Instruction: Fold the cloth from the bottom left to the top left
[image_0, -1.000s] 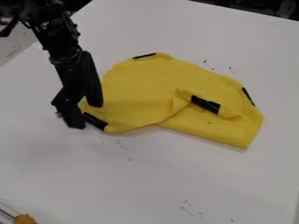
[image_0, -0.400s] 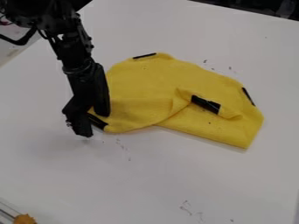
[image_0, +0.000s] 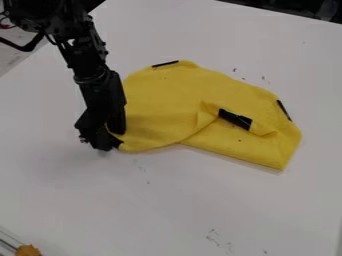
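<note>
Because its bottom left corner has to travel to the top left, the yellow cloth (image_0: 170, 107) matters most where it meets the end effector (image_0: 111, 138), at its lower left. It lies on the white counter (image_0: 194, 210), its lower right part already doubled over, with a dark strip (image_0: 235, 119) facing up on the turned-in portion. That layer probably belongs to a fold on the right side, leaving the left side as the step in hand.

Two more dark marks sit at the rim, one at the top left (image_0: 165, 64) and one at the right (image_0: 284, 110). They look like corner markers, so the top left one is likely the place to aim for.

The end effector is down at the lower left corner, placed there, I judge, to take hold of the fabric near its edge. Its own body covers the contact, and I cannot tell whether it is apart, together or clamped on the cloth. The black arm (image_0: 83, 55) slopes down from the upper left, beside the cloth. A secure pinch and a low lift toward the top left seem called for; a shallow grip could let the corner slip.
</note>
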